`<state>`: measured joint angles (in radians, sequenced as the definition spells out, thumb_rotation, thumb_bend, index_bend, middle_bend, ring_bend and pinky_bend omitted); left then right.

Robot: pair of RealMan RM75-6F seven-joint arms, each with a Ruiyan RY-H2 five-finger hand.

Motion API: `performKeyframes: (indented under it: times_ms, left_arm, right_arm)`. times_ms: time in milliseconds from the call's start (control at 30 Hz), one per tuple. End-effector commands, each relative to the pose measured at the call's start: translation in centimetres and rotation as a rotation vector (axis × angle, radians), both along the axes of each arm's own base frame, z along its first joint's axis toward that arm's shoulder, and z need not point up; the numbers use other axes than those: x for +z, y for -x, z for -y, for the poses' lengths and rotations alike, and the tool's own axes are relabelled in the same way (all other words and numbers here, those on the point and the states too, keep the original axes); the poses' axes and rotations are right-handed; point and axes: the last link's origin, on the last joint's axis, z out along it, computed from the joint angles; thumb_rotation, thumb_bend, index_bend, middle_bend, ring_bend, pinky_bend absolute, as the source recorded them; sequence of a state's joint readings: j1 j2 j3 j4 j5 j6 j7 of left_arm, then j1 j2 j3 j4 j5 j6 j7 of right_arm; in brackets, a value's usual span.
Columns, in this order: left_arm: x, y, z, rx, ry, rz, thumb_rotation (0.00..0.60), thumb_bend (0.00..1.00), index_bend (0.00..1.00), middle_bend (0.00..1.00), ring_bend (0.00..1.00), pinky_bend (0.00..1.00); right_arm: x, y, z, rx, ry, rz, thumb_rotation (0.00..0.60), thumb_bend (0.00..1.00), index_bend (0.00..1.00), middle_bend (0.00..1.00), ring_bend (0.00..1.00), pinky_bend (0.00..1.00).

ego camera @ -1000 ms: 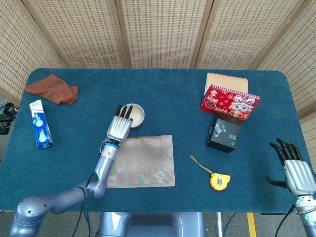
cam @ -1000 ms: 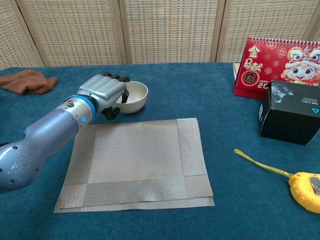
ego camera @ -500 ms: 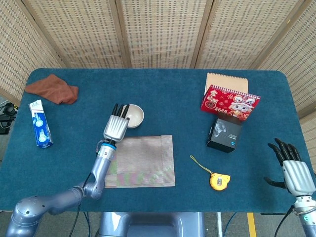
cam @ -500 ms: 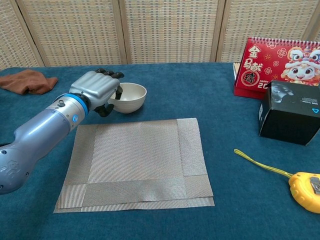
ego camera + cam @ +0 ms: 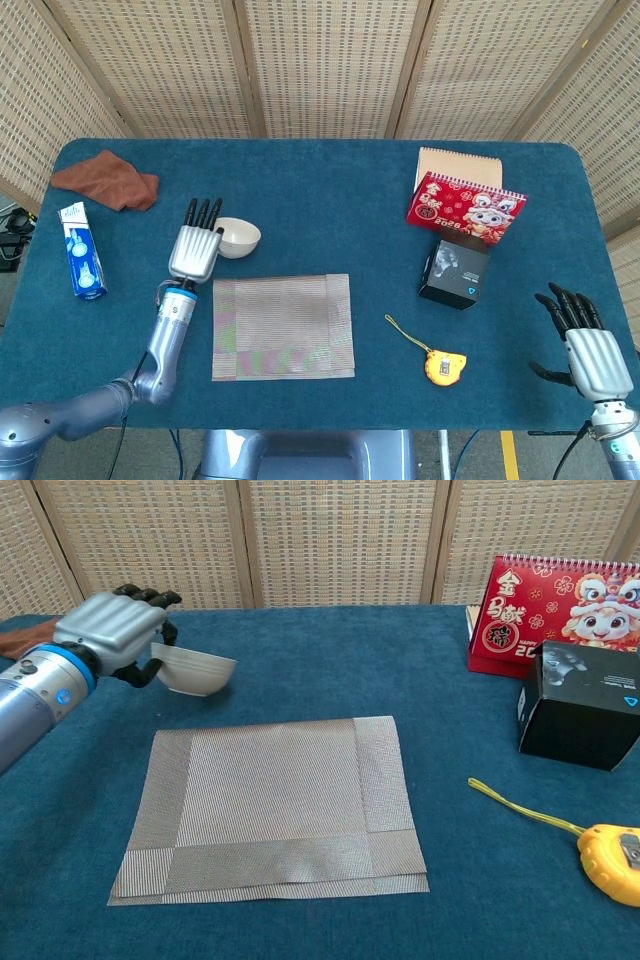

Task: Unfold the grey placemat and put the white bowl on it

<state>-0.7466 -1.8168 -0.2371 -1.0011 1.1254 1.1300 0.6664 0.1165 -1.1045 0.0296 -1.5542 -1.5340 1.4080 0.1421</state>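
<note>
The grey placemat (image 5: 283, 327) (image 5: 275, 805) lies flat at the front middle of the blue table, with a second layer showing along its near edge. The white bowl (image 5: 237, 237) (image 5: 195, 670) is tilted and off the cloth, just beyond the mat's far left corner. My left hand (image 5: 196, 250) (image 5: 110, 635) holds it by the left rim, fingers stretched over the edge. My right hand (image 5: 590, 350) hovers at the table's front right corner with fingers spread and nothing in it; the chest view does not show it.
A red calendar (image 5: 465, 205) (image 5: 560, 605) and a black box (image 5: 455, 272) (image 5: 580, 705) stand at the right. A yellow tape measure (image 5: 444, 366) (image 5: 612, 862) lies right of the mat. A brown cloth (image 5: 108, 180) and a blue packet (image 5: 82, 263) lie at the far left.
My left hand has taken the bowl by its rim and carried it left, tilting it off the table. The right hand drifted slightly left; the mat has not moved.
</note>
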Motion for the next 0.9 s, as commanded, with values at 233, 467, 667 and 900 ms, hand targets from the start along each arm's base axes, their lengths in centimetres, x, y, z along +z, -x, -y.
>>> performKeyframes:
  times_ms: [233, 467, 667, 900]
  left_arm:
    - [4.5, 5.4, 0.5, 0.075, -0.078, -0.016, 0.600, 0.56, 0.84, 0.00, 0.00, 0.00]
    - [6.8, 8.3, 0.9, 0.121, -0.108, -0.013, 0.600, 0.56, 0.84, 0.00, 0.00, 0.00]
    - [7.6, 10.1, 1.7, 0.148, -0.104, -0.019, 0.600, 0.56, 0.84, 0.00, 0.00, 0.00]
    - [7.0, 11.4, 2.8, 0.164, -0.072, -0.030, 0.600, 0.55, 0.83, 0.00, 0.00, 0.00]
  right_arm:
    - [-0.5, -0.2, -0.3, 0.010, -0.012, -0.014, 0.600, 0.08, 0.14, 0.00, 0.00, 0.00]
    - [-1.0, -0.3, -0.3, 0.011, -0.020, -0.026, 0.600, 0.08, 0.14, 0.00, 0.00, 0.00]
    - [-1.4, -0.3, -0.3, 0.013, -0.027, -0.036, 0.600, 0.08, 0.14, 0.00, 0.00, 0.00]
    - [-1.6, -0.3, -0.4, 0.013, -0.030, -0.043, 0.600, 0.08, 0.14, 0.00, 0.00, 0.00]
